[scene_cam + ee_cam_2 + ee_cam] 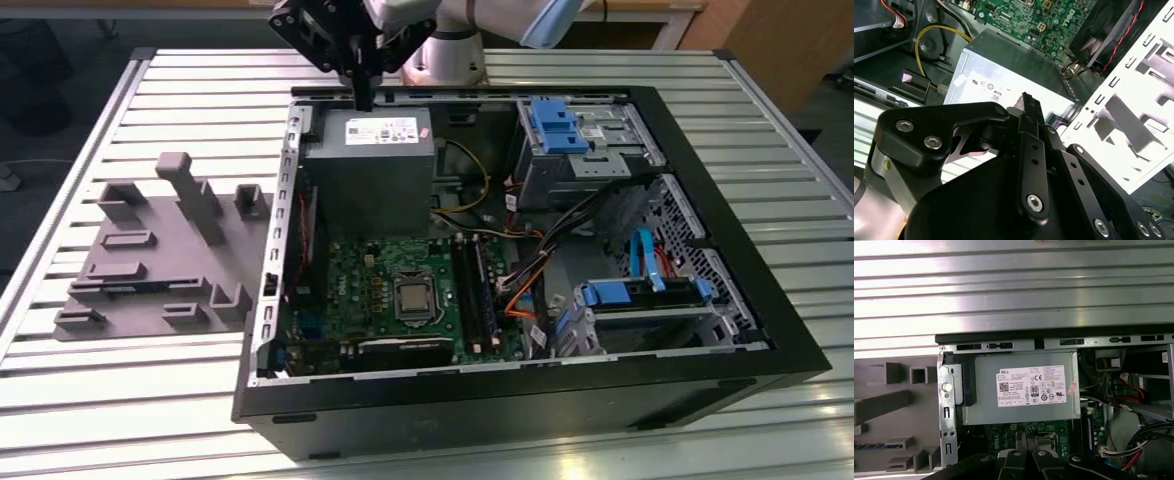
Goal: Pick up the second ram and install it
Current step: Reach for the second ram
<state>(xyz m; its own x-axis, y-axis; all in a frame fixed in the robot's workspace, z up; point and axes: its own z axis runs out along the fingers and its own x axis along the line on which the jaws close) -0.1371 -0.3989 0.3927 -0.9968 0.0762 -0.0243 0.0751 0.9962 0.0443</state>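
My black claw (363,103) hangs pressed together and empty above the grey metal power supply box (371,165). The second ram (871,445), a thin blue stick, lies in the grey plastic holder (160,240) on the slatted surface (107,400).

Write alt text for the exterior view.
The arm's tool hangs, fingers together, above the grey power supply of an open computer case. A grey parts fixture lies on the slatted table at the exterior view's left.

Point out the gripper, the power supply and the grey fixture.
gripper (363,100): exterior view, tip of its closed fingers.
power supply (367,185): exterior view, grey face below the label.
grey fixture (167,262): exterior view, flat base among the blocks.
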